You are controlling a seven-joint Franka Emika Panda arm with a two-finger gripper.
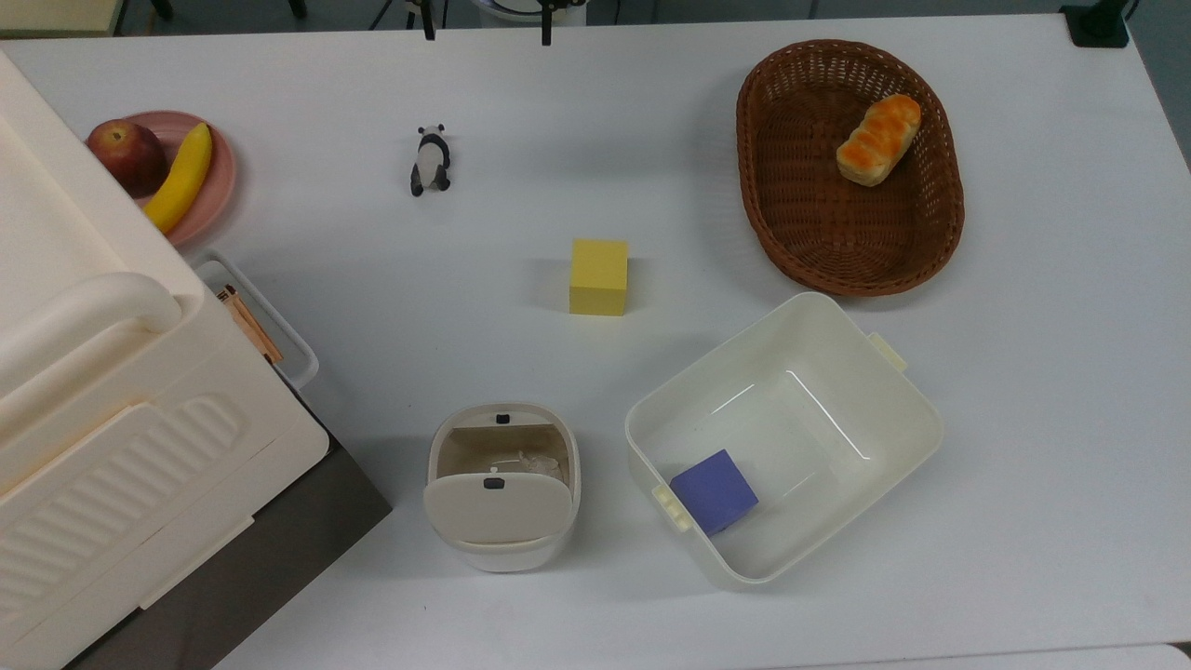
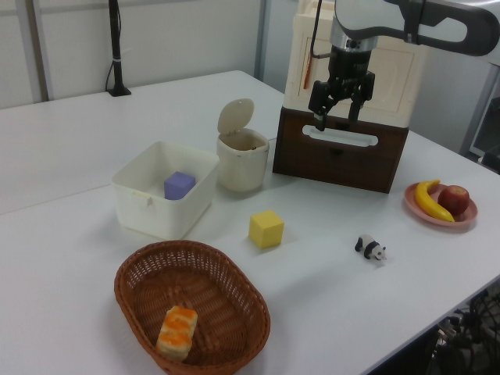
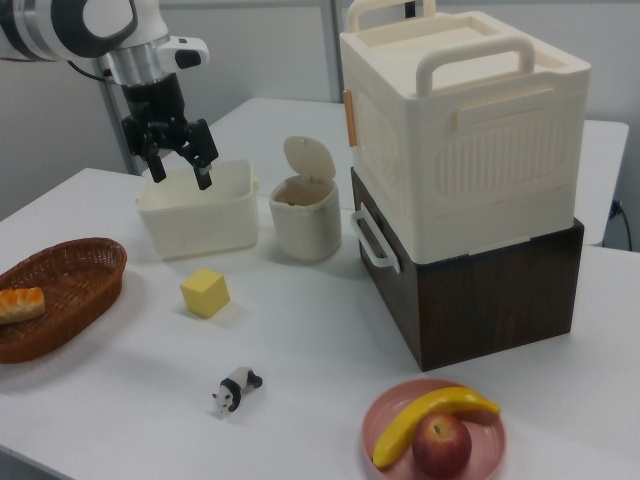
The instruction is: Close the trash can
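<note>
cream trash can (image 1: pixel 502 484), lid raised, sits between white tub (image 1: pixel 865 372) and ribbed box (image 1: pixel 121 447); hand (image 3: pixel 179 160) spread, empty.

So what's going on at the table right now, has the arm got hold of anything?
No, nothing is held. The end effector hangs open in the air, above the table and clear of everything. The trash can stands with its lid tipped up, not yet closed. Beside it sits the white tub with a purple block inside.
</note>
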